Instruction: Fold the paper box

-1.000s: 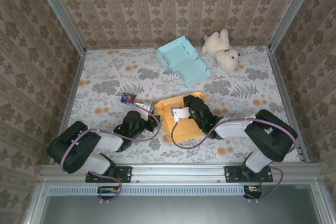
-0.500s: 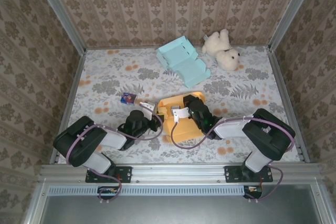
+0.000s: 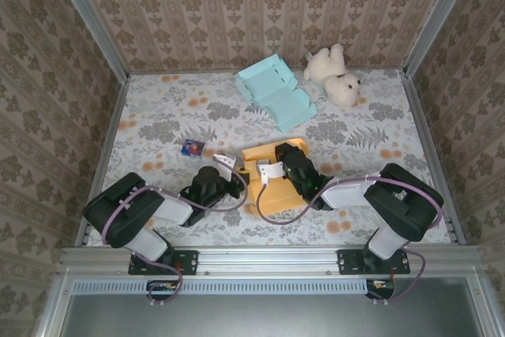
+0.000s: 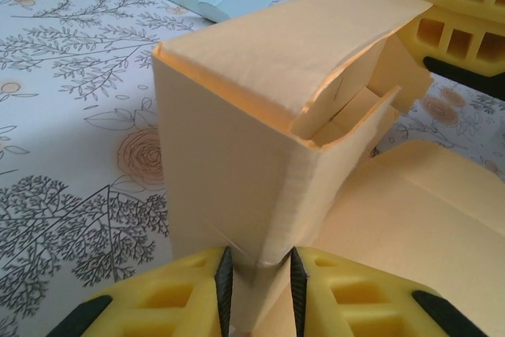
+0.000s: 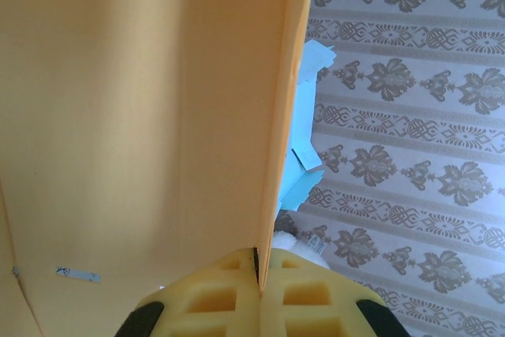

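Note:
The orange paper box [image 3: 264, 187] lies half folded on the flowered table in front of both arms. In the left wrist view its raised corner [image 4: 237, 140] stands upright with a flap bent over the top. My left gripper [image 4: 259, 290] has its jaws closed in on the bottom of that corner crease, touching it on both sides. It reaches the box's left edge from the left [image 3: 235, 177]. My right gripper [image 5: 259, 262] is shut on the edge of an upright orange wall [image 5: 158, 116], at the box's far side [image 3: 278, 165]. Its yellow fingers [image 4: 454, 5] show beyond the box.
A pale blue paper box [image 3: 274, 92] lies open at the back centre, with a white teddy bear [image 3: 335, 75] to its right. A small blue packet [image 3: 192, 148] sits left of the orange box. Metal rails and patterned walls close in the table.
My left gripper has slid right to the box's left corner and its jaws have narrowed onto it. The right gripper has kept its hold and place.

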Tool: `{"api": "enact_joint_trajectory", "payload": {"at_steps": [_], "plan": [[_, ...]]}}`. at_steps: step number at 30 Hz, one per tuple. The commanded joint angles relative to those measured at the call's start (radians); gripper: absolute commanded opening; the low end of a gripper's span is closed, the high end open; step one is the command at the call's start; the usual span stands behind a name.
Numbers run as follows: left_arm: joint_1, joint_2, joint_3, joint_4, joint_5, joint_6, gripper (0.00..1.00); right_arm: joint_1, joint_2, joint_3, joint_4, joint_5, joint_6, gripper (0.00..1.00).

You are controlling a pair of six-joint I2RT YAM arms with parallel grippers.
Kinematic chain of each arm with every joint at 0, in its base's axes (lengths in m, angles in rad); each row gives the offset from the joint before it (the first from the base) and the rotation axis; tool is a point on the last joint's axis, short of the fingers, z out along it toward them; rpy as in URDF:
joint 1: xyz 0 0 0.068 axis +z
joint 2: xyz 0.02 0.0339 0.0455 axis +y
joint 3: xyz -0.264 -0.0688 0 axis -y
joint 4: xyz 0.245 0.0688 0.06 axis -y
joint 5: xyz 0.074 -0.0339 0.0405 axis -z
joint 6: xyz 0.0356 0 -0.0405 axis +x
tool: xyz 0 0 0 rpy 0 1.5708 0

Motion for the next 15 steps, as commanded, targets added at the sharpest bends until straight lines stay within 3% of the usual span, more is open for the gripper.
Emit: {"api": "enact_joint_trajectory", "payload": {"at_steps": [1,15], "plan": [[-0.016,0.038,0.031,0.109,0.011,-0.035,0.28,0.017,0.028,-0.015,-0.067,-0.006,-0.017,0.0],[-0.029,0.131,0.071,0.187,-0.102,-0.061,0.33,0.019,0.038,-0.012,-0.079,-0.009,-0.012,0.0]]}}
